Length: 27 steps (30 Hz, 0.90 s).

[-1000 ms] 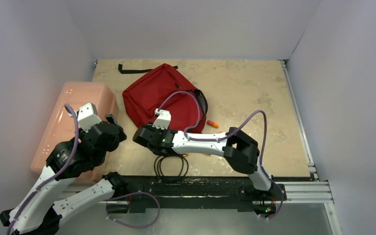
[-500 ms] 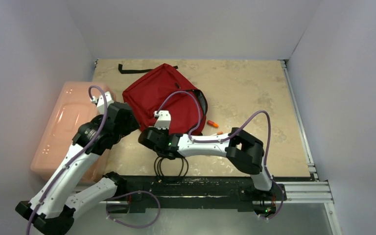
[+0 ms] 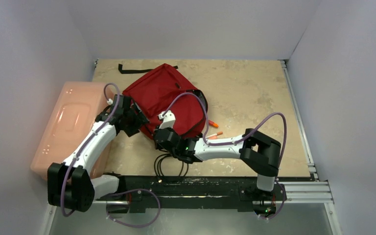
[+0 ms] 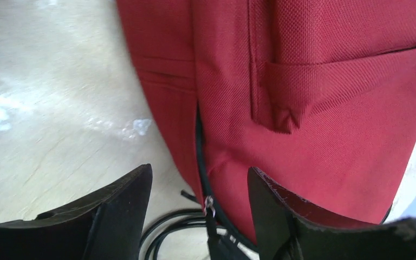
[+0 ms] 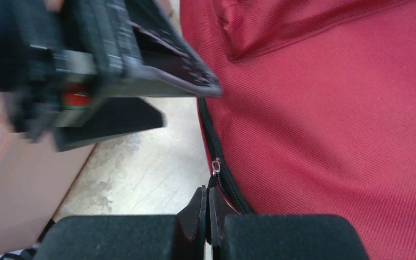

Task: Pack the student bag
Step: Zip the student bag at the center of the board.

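The student bag (image 3: 159, 93) is a dark red fabric backpack lying flat on the table, seen close up in both wrist views (image 4: 314, 108) (image 5: 330, 119). A black zipper (image 5: 210, 138) runs along its left edge. My right gripper (image 5: 207, 190) (image 3: 162, 138) is shut on the black pull tab under the metal slider (image 5: 215, 164). My left gripper (image 4: 197, 173) (image 3: 136, 117) is open and straddles the same edge. One of its fingers (image 4: 273, 200) is over the red fabric, the other over the table. The slider (image 4: 209, 203) shows between them.
A pale pink plastic box (image 3: 71, 125) stands at the table's left side, beside the left arm. Two orange pens (image 3: 213, 124) lie right of the bag. A black cable loop (image 3: 169, 165) lies near the front edge. A black strap (image 3: 127, 69) trails behind the bag.
The left arm swung from over the pink box to the bag's near-left edge. The right gripper closed on the zipper pull and its fingertips stayed nearly in place.
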{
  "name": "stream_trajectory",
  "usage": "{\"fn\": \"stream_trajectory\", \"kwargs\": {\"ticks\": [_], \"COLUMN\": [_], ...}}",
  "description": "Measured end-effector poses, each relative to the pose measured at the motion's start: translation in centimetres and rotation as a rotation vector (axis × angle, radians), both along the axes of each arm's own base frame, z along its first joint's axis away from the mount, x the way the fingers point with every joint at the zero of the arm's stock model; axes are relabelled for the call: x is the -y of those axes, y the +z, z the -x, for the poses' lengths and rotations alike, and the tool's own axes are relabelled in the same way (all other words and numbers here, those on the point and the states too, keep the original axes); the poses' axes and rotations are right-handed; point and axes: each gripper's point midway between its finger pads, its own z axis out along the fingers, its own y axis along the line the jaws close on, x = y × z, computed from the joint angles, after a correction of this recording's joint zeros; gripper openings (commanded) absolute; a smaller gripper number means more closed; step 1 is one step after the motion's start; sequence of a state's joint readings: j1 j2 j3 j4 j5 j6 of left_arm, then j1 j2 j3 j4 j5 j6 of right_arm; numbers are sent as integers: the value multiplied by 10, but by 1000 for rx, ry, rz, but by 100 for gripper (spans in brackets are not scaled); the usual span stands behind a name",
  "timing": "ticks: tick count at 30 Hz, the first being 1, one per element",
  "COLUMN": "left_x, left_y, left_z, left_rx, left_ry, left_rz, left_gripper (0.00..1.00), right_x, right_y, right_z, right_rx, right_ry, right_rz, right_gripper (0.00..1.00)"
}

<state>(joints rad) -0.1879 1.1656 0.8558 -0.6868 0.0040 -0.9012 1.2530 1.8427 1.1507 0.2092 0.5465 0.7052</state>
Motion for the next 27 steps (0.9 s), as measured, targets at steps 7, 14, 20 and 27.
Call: {"fn": "stream_trajectory", "kwargs": {"ticks": [7, 14, 20, 27], "left_x": [13, 10, 6, 4], "left_y": [-34, -47, -50, -48], "left_z": [-21, -28, -29, -28], "left_rx": [-33, -40, -36, -21], "left_ry": [-36, -24, -12, -1], "left_rz": [41, 13, -14, -17], "left_gripper": [21, 2, 0, 0], "right_x": [-1, 16, 46, 84], "right_y": [14, 19, 36, 43], "right_z": [6, 9, 17, 23], "right_rx": [35, 46, 41, 22], "right_ry": [83, 106, 94, 63], "right_rz": [-19, 9, 22, 32], "right_gripper": [0, 0, 0, 0]}}
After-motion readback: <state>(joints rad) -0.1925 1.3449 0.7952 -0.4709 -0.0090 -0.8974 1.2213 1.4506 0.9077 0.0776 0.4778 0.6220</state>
